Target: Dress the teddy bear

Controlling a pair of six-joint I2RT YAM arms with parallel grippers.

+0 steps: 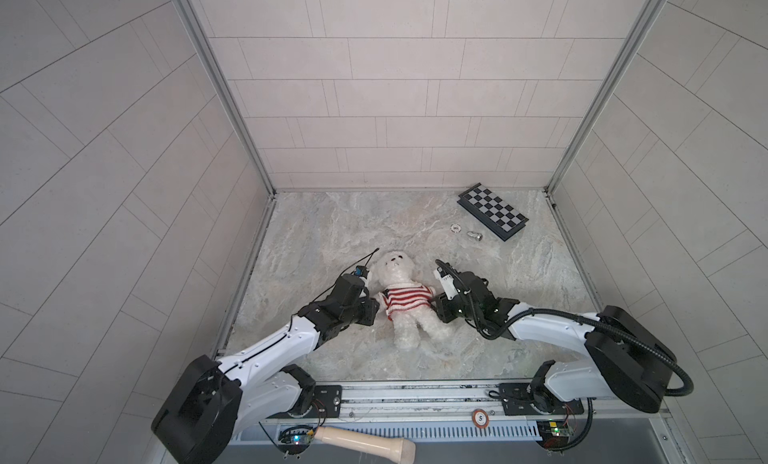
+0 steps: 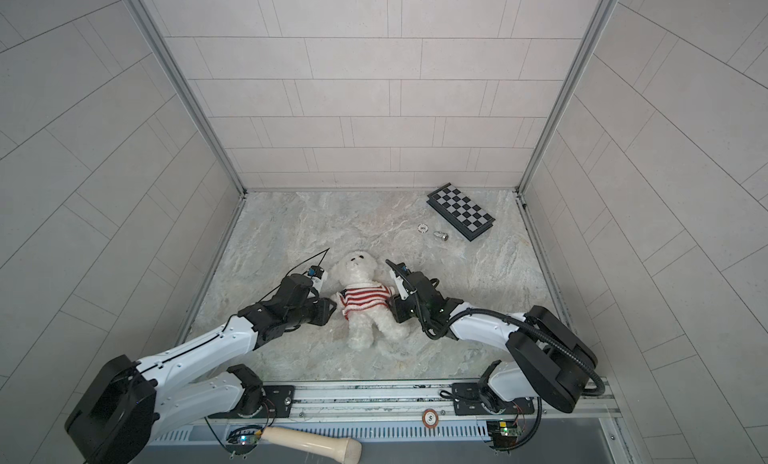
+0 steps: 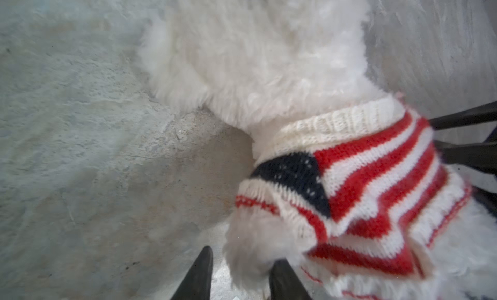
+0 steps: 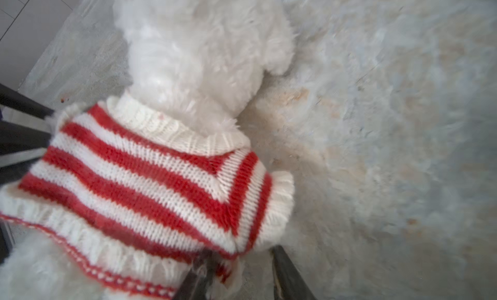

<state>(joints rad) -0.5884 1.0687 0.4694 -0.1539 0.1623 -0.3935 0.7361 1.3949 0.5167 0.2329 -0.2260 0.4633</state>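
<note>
Evidently you're nearly done: the teddy bear (image 1: 405, 335) lies face-up on the table (image 1: 353, 225), low and centre in both top views, with the striped sweater (image 1: 405, 301) round its chest and one paw out of a sleeve. The left gripper (image 3: 243, 255) and right gripper (image 4: 240, 250) flank the sleeves, jaws parted and apparently gripping nothing, though blur may hide light contact. Bringing the other paw out through its sleeve is still left.
</note>
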